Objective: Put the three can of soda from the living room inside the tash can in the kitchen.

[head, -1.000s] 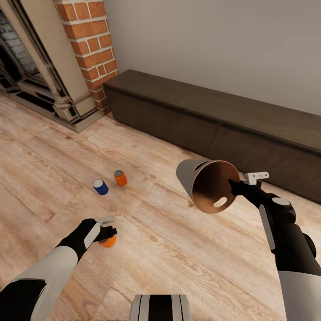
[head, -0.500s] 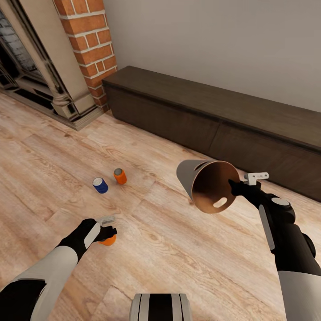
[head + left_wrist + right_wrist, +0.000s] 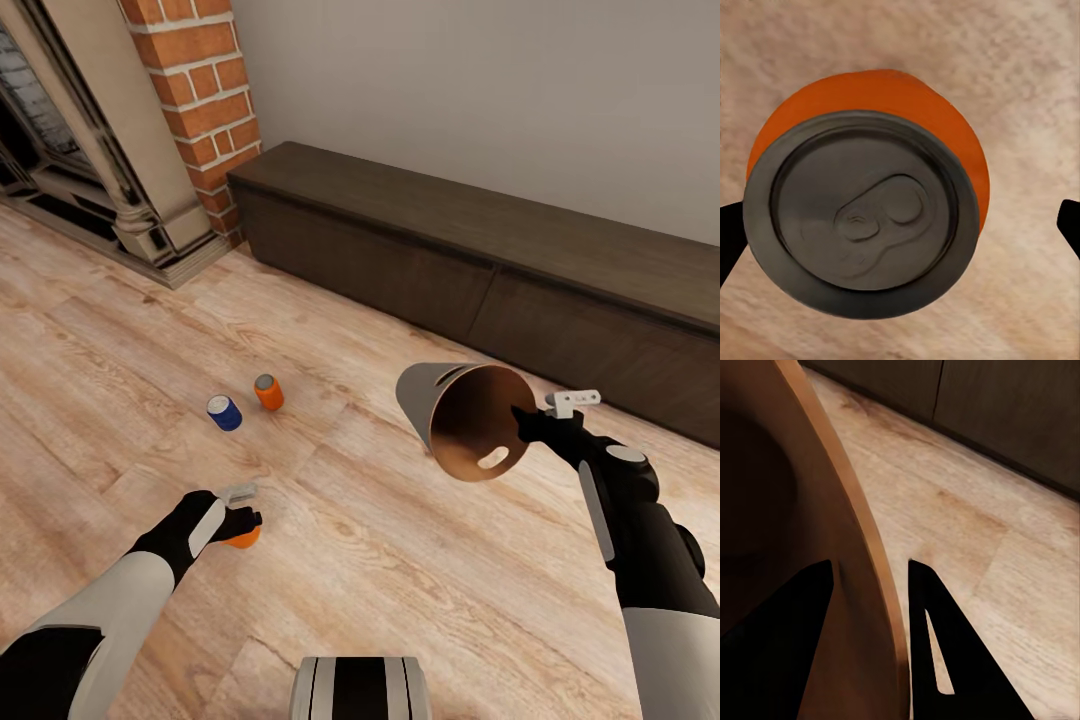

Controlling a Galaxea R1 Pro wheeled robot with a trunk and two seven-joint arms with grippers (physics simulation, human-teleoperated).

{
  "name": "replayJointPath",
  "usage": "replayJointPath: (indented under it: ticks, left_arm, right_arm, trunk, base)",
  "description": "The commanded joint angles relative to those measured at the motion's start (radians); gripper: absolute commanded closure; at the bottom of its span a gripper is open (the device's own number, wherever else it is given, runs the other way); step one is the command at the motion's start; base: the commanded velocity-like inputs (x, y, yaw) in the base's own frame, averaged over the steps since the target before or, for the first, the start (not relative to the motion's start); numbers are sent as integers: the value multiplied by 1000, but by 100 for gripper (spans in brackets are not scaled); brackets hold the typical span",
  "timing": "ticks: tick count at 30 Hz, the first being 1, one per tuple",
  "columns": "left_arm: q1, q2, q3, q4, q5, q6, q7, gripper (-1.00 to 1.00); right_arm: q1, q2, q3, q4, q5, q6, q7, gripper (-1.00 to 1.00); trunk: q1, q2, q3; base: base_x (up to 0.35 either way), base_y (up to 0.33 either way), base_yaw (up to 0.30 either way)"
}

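Two fingers of the left gripper (image 3: 900,225) stand wide apart beside an orange can (image 3: 870,195) on the floor (image 3: 400,560) — not closed on it; the right gripper (image 3: 522,418) pinches the bin (image 3: 470,420) rim, held tilted; another orange can (image 3: 268,391) and the blue can (image 3: 224,412) stand nearby

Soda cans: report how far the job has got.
Done: none binned; the trash can, gripped at its rim by the right gripper, looks empty. In hand: left gripper straddles an orange can, jaws open. Left: blue can and second orange can on the floor.
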Motion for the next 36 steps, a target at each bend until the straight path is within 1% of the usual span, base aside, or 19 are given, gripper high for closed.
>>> replayJointPath:
  ticks: [1,14,22,28,33,36]
  left_arm:
    - [1,0,0,0,0,0,0,100]
    - [3,0,0,-1,0,-1,0,100]
    - [3,0,0,0,0,1,0,100]
    - [3,-6,0,0,0,1,-1,100]
    - [3,-6,0,0,0,1,-1,100]
    - [3,-6,1,0,0,1,-2,100]
  right_arm:
    - [0,0,0,0,-11,1,5,100]
    - [15,1,5,10,-10,1,5,100]
    - [15,6,8,13,-10,1,4,100]
    - [15,5,8,21,-10,1,3,100]
    - [15,6,8,44,-10,2,3,100]
    - [15,9,11,74,-10,5,1,100]
  trunk:
    - [0,0,0]
    - [0,0,0]
    - [-4,2,31]
    - [-6,3,54]
    - [-9,4,74]
    - [-10,5,85]
  base:
    - [0,0,0]
    - [0,0,0]
    - [0,0,0]
    - [0,0,0]
    - [0,0,0]
    - [0,0,0]
